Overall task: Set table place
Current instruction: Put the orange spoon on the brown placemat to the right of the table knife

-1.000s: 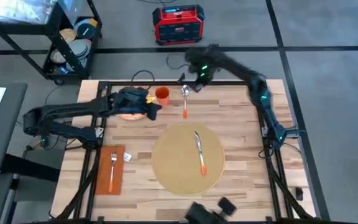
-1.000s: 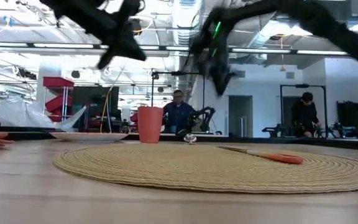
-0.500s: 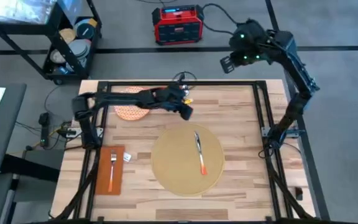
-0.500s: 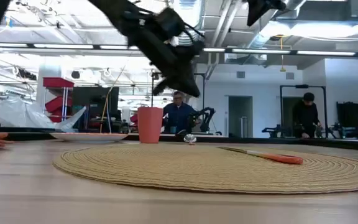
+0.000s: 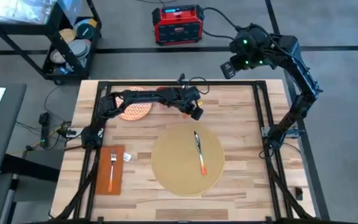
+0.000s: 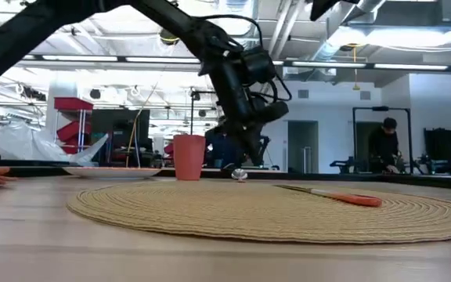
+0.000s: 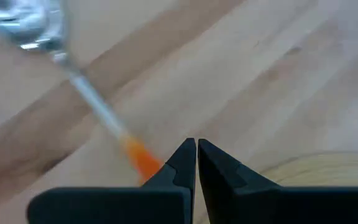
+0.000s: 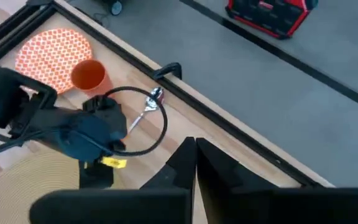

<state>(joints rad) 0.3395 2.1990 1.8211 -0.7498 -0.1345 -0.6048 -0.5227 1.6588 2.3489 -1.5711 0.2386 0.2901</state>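
Jaws pressed together with nothing between them: the left gripper (image 7: 196, 149) hangs low over the table (image 5: 241, 118), its tips just above the orange handle of a spoon (image 7: 73, 81) lying on the bare planks. The right gripper (image 8: 195, 148) is likewise closed and empty, raised high beyond the table's far edge. An orange cup (image 8: 88, 74) stands upright beside the patterned plate (image 8: 51, 50) near the far edge; what the cup contains cannot be told, and the plate shows bare. The round tan placemat (image 5: 173, 162) lies at the table's middle, on the near side of the left gripper and just beside it, with an orange-handled knife (image 5: 199, 151) lying on it. A fork (image 5: 112, 169) rests on an orange napkin (image 5: 119, 180) left of the placemat.
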